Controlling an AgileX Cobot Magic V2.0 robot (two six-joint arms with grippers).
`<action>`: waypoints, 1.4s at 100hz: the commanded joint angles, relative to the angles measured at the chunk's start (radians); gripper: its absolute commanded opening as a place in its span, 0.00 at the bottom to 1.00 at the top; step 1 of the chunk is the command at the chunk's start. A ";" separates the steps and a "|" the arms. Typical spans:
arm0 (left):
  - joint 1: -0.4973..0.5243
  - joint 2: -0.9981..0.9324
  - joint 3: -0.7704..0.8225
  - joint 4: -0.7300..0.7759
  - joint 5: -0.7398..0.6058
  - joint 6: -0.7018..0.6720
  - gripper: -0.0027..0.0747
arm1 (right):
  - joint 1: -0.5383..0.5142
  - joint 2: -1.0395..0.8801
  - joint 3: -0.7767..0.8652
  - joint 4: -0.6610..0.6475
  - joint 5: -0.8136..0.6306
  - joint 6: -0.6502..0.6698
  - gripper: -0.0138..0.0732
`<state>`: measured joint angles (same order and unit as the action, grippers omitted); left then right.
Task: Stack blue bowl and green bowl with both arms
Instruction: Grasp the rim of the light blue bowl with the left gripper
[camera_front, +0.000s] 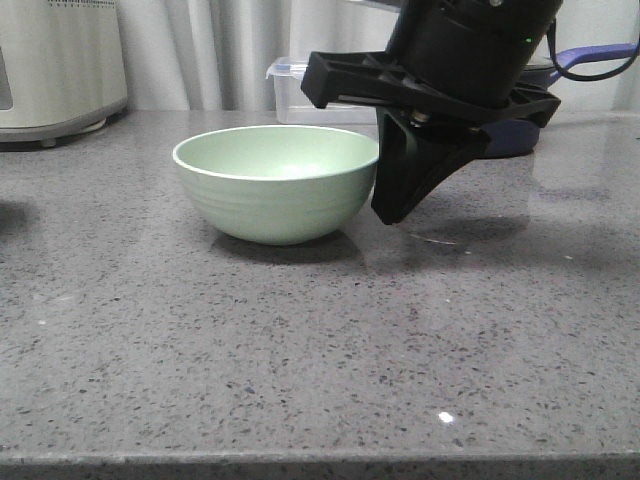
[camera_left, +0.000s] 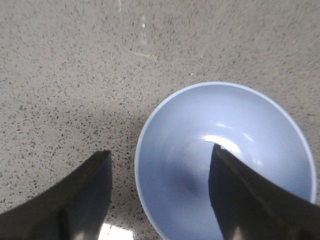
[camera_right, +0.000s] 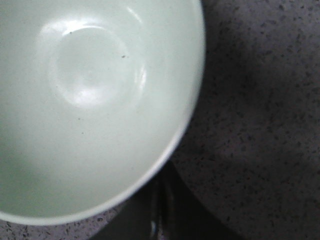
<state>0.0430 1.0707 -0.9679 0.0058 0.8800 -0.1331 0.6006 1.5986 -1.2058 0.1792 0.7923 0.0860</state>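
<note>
the right tool (camera_front: 400, 205) hangs at the green bowl (camera_front: 277, 182) rim on the table (camera_front: 300, 350); i cannot tell its grip. the left tool (camera_left: 160, 200) is spread across the blue bowl (camera_left: 235, 150) rim; it should pinch gently.

Front view low, level across countertop (camera_front: 300, 350), both wrist views straight down, close, right wrist sharing green bowl (camera_front: 277, 183)

No readable text, labels, brands or numbers in any view. Bowls, counter and the items along the back edge all show plain, unmarked surfaces.
</note>
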 joint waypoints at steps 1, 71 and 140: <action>0.002 0.034 -0.050 0.017 -0.022 -0.013 0.57 | 0.000 -0.037 -0.020 0.008 -0.035 -0.007 0.11; 0.002 0.211 -0.050 0.025 -0.006 -0.013 0.57 | 0.000 -0.037 -0.020 0.008 -0.035 -0.007 0.11; 0.002 0.220 -0.064 0.020 0.017 -0.008 0.01 | 0.000 -0.037 -0.020 0.008 -0.035 -0.007 0.11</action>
<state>0.0446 1.3105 -0.9898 0.0258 0.9062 -0.1375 0.6006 1.5986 -1.2058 0.1792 0.7908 0.0860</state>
